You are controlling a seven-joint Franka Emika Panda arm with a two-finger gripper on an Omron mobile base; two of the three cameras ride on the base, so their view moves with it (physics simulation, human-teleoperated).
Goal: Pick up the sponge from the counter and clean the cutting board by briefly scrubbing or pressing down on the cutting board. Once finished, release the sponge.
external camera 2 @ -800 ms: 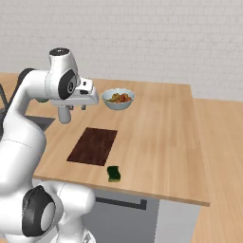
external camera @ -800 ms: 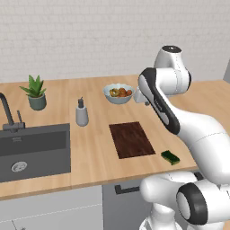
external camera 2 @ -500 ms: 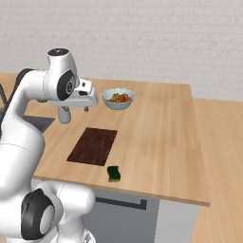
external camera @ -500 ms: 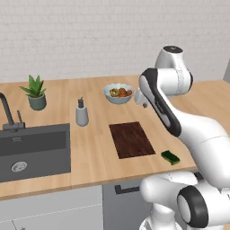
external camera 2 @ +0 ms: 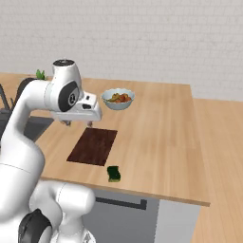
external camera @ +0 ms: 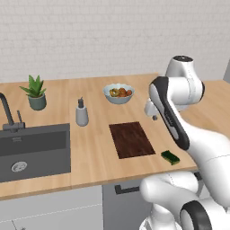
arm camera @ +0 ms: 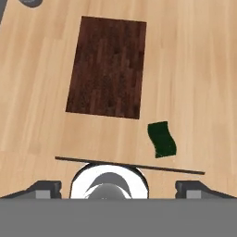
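My pincer (external camera 2: 78,123) hangs wide and empty, high above the light-tan wooden plank desk (external camera: 94,148). The small flat green sponge (arm camera: 162,139) lies near the front edge, just beside a corner of the dark reddish-brown wooden cutting board (arm camera: 108,66), apart from it. I'd centre over the sponge, then descend straight. I see no readable writing.

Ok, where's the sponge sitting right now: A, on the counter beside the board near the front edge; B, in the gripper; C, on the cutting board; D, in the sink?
A: the sponge lies on the bare counter just off the cutting board, near the front edge.
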